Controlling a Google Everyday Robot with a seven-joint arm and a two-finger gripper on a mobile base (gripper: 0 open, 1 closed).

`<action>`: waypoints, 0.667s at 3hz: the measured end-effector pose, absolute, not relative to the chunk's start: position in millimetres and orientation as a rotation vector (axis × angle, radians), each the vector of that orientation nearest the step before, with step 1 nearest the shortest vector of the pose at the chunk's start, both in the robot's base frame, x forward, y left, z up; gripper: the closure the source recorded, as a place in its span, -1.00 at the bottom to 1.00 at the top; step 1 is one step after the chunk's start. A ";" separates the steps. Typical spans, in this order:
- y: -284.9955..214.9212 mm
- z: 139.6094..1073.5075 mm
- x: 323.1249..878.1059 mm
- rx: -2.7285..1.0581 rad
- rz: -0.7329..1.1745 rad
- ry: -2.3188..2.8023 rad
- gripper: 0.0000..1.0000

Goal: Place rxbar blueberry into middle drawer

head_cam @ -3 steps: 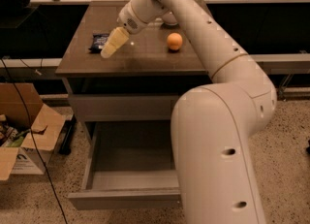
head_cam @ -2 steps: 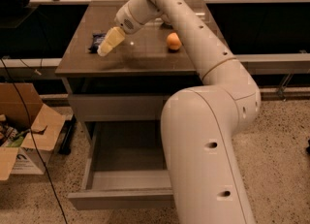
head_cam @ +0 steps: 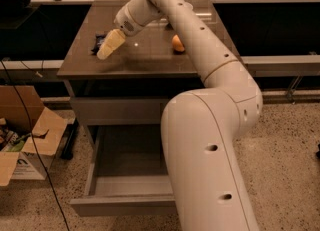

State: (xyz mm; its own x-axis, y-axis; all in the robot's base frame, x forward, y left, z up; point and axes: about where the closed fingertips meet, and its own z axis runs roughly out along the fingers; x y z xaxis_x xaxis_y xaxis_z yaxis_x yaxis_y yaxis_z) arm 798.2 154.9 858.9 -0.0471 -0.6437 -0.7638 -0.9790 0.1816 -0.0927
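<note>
The rxbar blueberry [head_cam: 98,41] is a dark flat bar lying at the left side of the cabinet top [head_cam: 145,57]. My gripper [head_cam: 108,48] hangs low over the top, right beside the bar on its right and partly covering it. I cannot tell whether it touches the bar. The middle drawer [head_cam: 120,206] is pulled out below, and its grey inside shows nothing in it. My arm hides the drawer's right part.
An orange [head_cam: 177,43] sits on the right part of the cabinet top. A shut plain drawer front [head_cam: 117,110] is above the open drawer. An open cardboard box [head_cam: 27,142] stands on the floor to the left, with a black cable [head_cam: 30,125] hanging by it.
My gripper has moved a little to the left, closer to the bar. The arm's lower part has shifted left with it. The bar and orange have not moved.
</note>
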 end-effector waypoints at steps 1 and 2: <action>169.4 851.5 801.1 -1.548 0.625 1.759 -1.00; 185.1 844.0 804.6 -1.551 0.646 1.747 -1.00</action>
State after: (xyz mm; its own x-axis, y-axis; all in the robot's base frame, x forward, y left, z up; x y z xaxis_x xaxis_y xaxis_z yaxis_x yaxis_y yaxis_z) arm 804.6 185.1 844.0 -0.0350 -0.6334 -0.7731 -0.9840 0.1571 -0.0842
